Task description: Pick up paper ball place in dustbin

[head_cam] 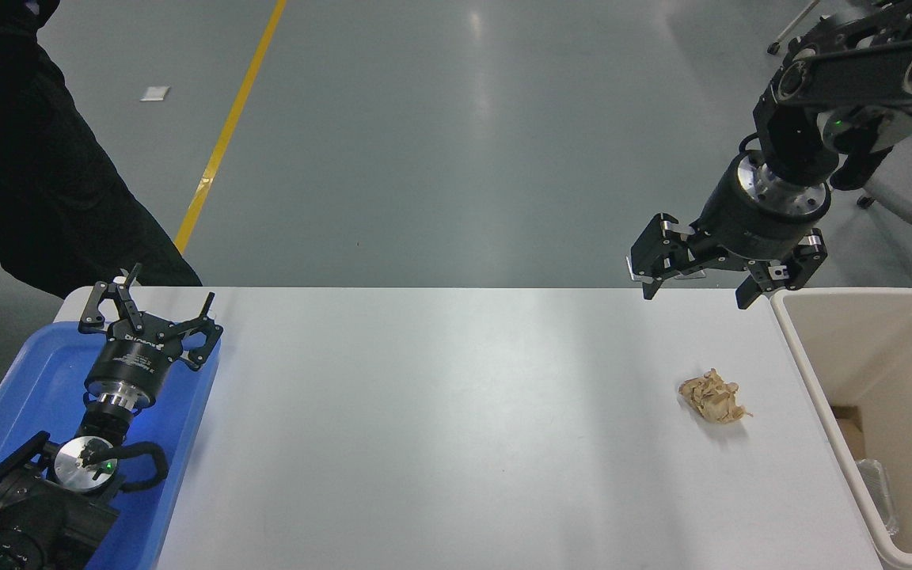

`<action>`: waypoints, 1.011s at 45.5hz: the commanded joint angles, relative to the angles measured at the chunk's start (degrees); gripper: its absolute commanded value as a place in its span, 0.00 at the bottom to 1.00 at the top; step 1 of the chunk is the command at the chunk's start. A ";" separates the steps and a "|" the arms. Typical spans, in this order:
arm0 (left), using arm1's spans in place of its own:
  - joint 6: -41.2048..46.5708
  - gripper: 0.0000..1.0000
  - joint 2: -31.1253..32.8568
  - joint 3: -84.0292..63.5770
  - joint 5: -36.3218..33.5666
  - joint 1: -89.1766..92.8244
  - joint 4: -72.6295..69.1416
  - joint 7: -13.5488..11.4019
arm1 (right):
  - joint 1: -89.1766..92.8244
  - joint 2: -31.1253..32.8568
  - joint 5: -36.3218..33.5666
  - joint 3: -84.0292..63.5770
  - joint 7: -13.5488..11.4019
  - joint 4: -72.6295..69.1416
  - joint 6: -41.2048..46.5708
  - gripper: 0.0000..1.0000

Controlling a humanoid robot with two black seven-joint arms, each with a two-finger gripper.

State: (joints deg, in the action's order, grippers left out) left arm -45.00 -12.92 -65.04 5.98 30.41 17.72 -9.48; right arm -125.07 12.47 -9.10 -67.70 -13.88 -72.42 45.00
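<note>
Since my right gripper [693, 293] hangs spread wide and empty past the paper ball [712, 398], I'm pre-grab, so next I'd drop onto it, then the dustbin [795, 342].

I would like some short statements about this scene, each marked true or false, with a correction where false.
1. The paper ball lies on the table. True.
2. The right gripper holds the paper ball. False: it is open, above the table's far edge, apart from the ball.
3. The dustbin stands at the table's right end. True.
4. The left gripper is over the dustbin. False: it is parked over the blue tray.
</note>
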 commanded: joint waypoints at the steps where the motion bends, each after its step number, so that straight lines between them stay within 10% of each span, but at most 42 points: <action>1: 0.00 0.99 0.00 0.09 0.00 0.00 0.03 0.07 | 0.62 1.59 0.40 0.46 0.00 1.04 0.00 1.00; 26: 0.00 0.99 0.00 0.18 -0.09 0.18 0.03 0.25 | 18.63 -3.51 1.10 2.05 0.08 16.25 0.00 1.00; 46: 0.00 0.99 0.00 0.18 0.00 0.09 0.03 0.16 | 33.57 -6.67 5.41 3.89 0.35 16.25 -23.98 1.00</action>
State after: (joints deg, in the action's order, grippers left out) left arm -45.00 -12.92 -64.86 5.90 30.53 17.75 -9.28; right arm -100.93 8.05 -6.19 -65.11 -13.66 -56.90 33.52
